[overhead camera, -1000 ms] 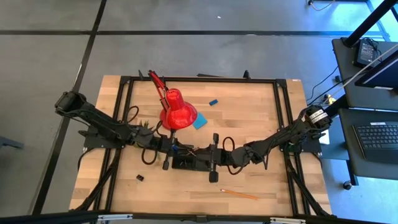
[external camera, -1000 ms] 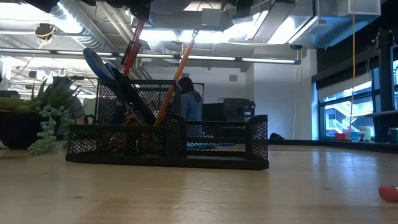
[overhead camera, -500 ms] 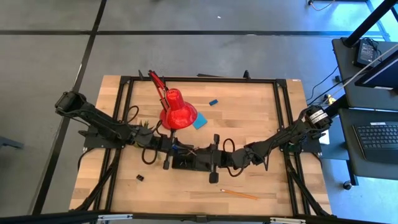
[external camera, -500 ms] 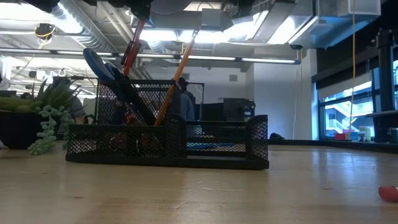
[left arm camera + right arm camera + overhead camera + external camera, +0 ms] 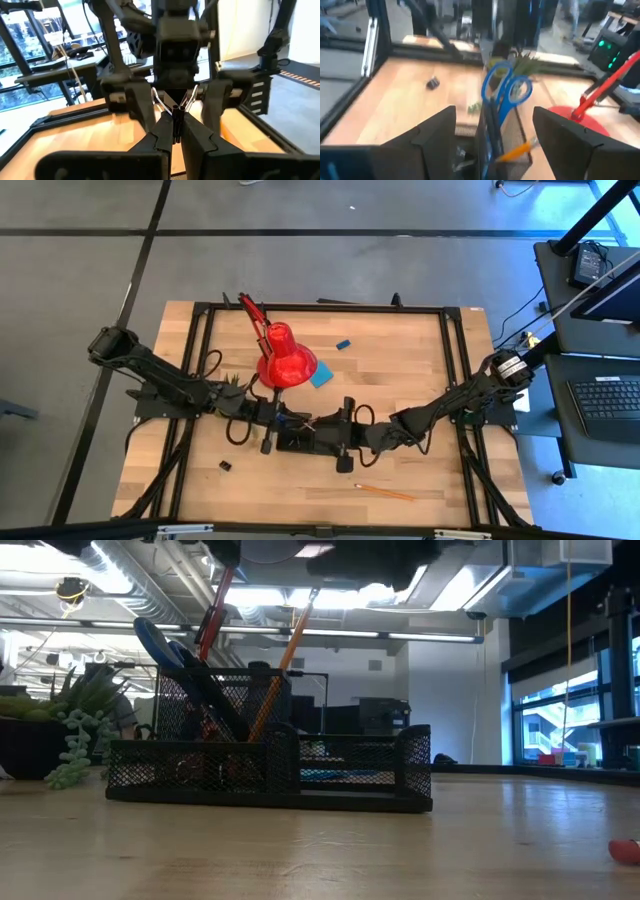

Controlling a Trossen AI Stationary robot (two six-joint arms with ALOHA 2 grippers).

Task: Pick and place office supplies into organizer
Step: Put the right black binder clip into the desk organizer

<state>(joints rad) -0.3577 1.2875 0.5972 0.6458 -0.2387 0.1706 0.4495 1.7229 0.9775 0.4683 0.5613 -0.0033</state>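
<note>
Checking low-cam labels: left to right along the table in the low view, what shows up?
Potted plant → blue-handled scissors standing in the organizer → orange pencil leaning in it → low right end of the organizer → small red object at the picture's right edge.

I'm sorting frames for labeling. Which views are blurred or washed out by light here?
Right wrist view: soft all over, the blue scissors and binder clip smeared. Left wrist view: window glare behind, though the clip in the left gripper stays readable. Low view: ceiling lights blow out the top; the organizer is dim. High view: evenly lit, the lamp crisp.
</note>
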